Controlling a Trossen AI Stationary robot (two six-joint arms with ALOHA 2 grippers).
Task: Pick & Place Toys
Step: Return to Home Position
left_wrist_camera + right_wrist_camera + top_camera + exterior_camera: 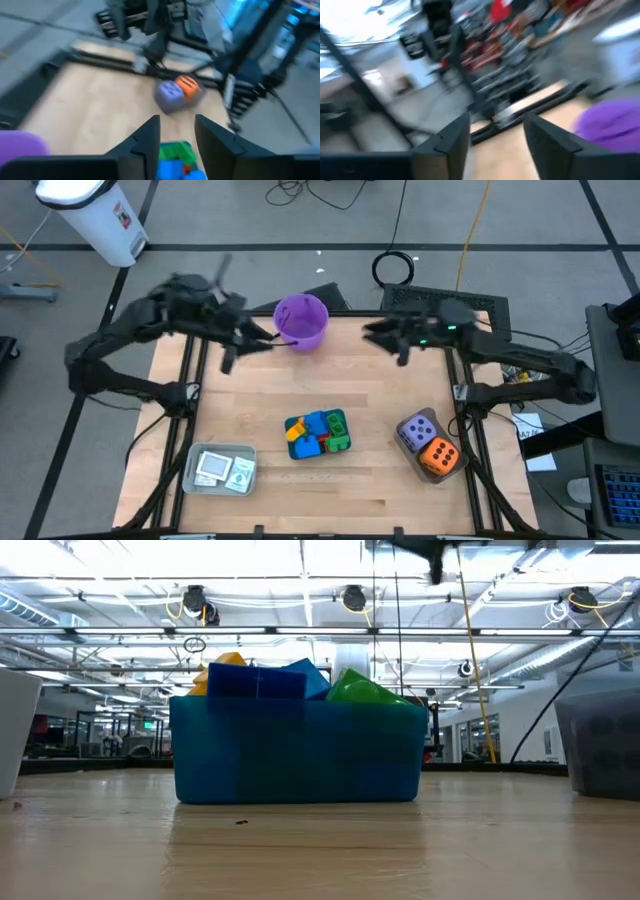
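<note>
**A:** Where do your claws stand?
**B:** Your left claw (177, 120) hangs near the purple bucket (300, 322), fingers apart and empty. Your right claw (495, 120) is on the bucket's other side, also released.
**A:** And the toys?
**B:** The bricks (318, 433) fill the blue bin (300, 755) mid-table. The orange die (438, 456) and purple die (417, 430) share the grey tray (600, 740). The cards (212, 466) lie in the clear tray (193, 470).

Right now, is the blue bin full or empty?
Full: the blue bin has bricks heaped above its rim, blue, green and yellow, in the low view.
</note>
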